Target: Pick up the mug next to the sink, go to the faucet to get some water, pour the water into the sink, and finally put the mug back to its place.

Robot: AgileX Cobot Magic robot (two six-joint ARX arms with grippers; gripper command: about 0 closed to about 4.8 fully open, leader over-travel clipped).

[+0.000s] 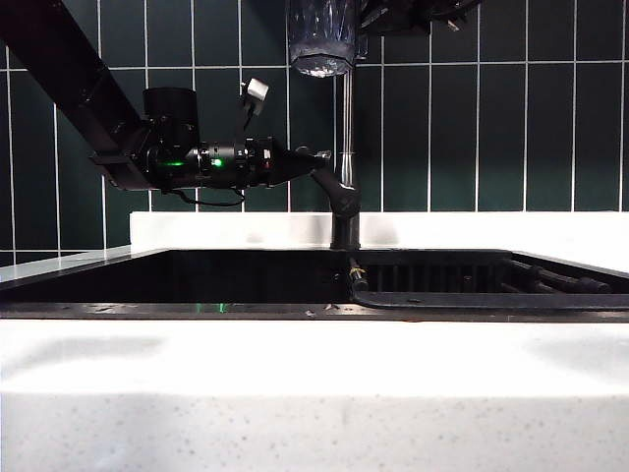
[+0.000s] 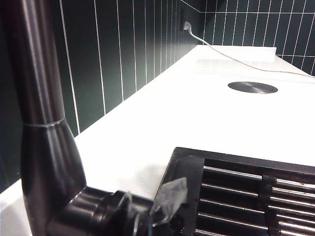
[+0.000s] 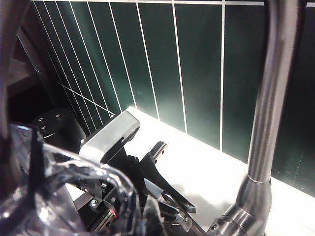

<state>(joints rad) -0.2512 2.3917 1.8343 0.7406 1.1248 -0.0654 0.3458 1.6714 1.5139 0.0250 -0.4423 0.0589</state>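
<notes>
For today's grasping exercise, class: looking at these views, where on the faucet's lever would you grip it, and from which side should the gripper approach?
Grip the free upper end of the lever, coming in level from the left of the exterior view. It slants up and out to that side from the faucet, and its far end is clear of the pipe. The left gripper is shut there, while the right gripper holds the mug up high.

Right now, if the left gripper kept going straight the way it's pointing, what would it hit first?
The faucet: the left gripper points level at it, shut, tips already at the lever, so contact is immediate, though depth is unclear.
</notes>
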